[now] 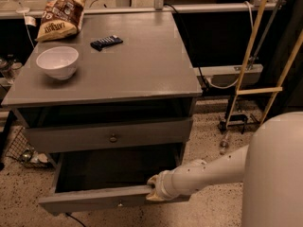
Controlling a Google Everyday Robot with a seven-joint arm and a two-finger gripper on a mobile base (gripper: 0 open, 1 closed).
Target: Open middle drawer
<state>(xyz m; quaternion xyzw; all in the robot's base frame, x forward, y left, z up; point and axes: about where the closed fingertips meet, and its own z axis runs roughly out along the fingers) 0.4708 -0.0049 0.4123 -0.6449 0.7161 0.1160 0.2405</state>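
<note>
1. You're in the pulling step: the middle drawer (pixel 94 200), at 7 o'clock, stands well out.
2. The gripper (pixel 152 193) meets the drawer's front edge near 6 o'clock; its fingers are closed on it.
3. Next is probably opening the gripper to let go of the drawer.

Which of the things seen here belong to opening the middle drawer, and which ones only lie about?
For the job:
- middle drawer, pulled out, dark inside
- gripper, at the right end of the drawer's front

Lying about:
- white bowl, chip bag and small dark packet, all on the cabinet top
- upper drawer with the larger knob
</note>
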